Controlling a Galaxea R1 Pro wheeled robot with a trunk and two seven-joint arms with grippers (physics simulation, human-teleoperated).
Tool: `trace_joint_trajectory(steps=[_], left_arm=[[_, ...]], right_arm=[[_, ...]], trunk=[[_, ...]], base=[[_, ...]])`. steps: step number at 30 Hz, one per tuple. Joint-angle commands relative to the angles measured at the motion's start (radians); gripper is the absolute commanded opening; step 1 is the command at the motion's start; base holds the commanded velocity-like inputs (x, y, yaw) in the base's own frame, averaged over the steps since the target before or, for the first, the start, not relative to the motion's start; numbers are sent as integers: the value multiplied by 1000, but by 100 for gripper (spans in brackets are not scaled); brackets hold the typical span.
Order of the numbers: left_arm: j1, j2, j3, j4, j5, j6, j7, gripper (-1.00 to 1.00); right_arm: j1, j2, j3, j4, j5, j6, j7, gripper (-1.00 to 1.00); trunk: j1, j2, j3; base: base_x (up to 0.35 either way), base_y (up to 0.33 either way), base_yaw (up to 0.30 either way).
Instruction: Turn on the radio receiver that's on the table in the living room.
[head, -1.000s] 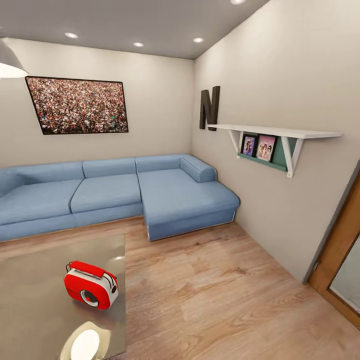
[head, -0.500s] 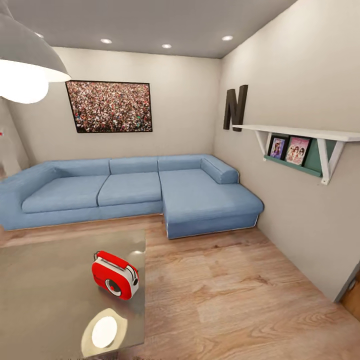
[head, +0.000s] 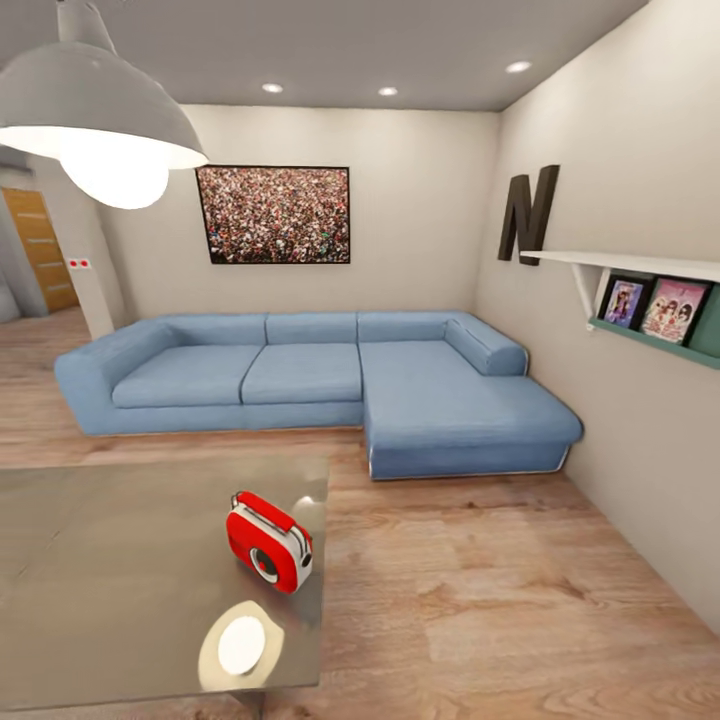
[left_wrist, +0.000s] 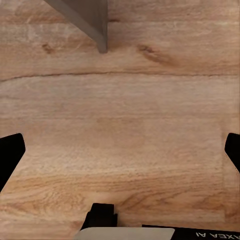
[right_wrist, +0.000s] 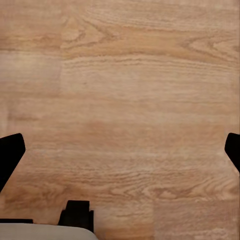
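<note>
Radio receiver (head: 269, 541) on the table (head: 100, 570), near its right edge.
Rounded red shell, glossy grey tabletop; left gripper (left_wrist: 120, 152) and right gripper (right_wrist: 120, 152) both spread over wood floor (head: 480, 600).

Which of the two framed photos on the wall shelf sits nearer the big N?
The purple-toned photo sits nearer the N; the pink-toned photo stands beside it, further from the letter.
</note>
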Motion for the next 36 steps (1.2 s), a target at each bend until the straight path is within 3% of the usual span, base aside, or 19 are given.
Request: trace_joint_trajectory(steps=[1,22,36], left_arm=[[0,0,0,0,0,0,0,100],[0,0,0,0,0,0,0,100],[0,0,0,0,0,0,0,100]], right_arm=[[0,0,0,0,0,0,0,100],[0,0,0,0,-1,0,0,100],[0,0,0,0,0,0,0,100]], trunk=[[0,0,0],[0,0,0],[0,0,0]], base=[[210,-183,290],[230,-220,290],[27,-30,290]])
